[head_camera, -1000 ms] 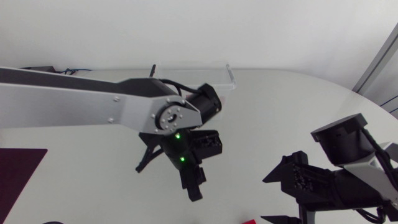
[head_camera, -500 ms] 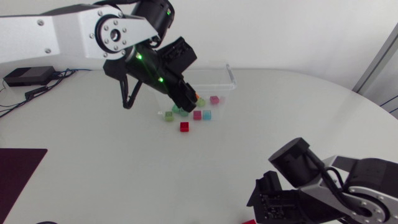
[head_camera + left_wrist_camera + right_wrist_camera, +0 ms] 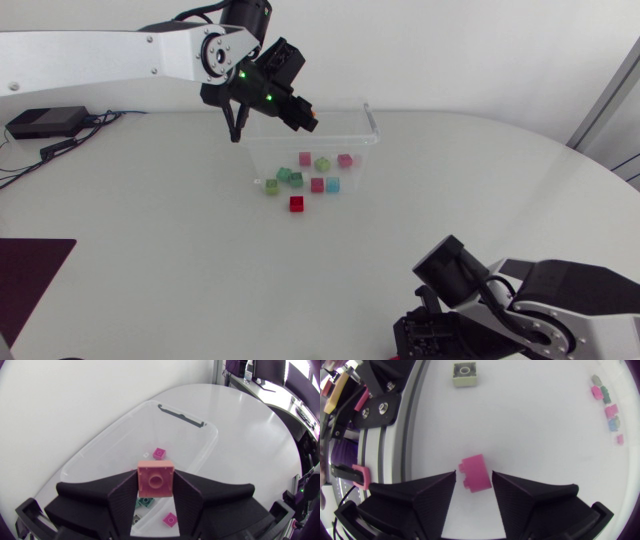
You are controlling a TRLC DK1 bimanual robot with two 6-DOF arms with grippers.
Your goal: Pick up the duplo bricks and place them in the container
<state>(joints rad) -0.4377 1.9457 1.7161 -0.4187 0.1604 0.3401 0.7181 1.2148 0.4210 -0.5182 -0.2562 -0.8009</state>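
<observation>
L pincer has swung off mid-counter | now pinches salmon brick between its fingers, container right under it | drop looks next | R pincer has lowered, spread, astride pink brick

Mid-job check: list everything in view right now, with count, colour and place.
container: 1, clear, table's far side.
salmon brick: 1, salmon, gripped above the container.
pink bricks: 3, pink, two inside the container, one at its near wall.
green bricks: 4, green shades, same cluster.
blue brick: 1, light blue, same cluster.
red brick: 1, red, cluster's near edge.
lone pink brick: 1, pink, on table between right end effector fingers.
pale brick: 1, grey-green, ahead of that one.
black box: 1, black, table's far left.
mat: 1, maroon, table's near left.
left end effector: 1, black, shut on salmon brick.
right end effector: 1, black, open.
</observation>
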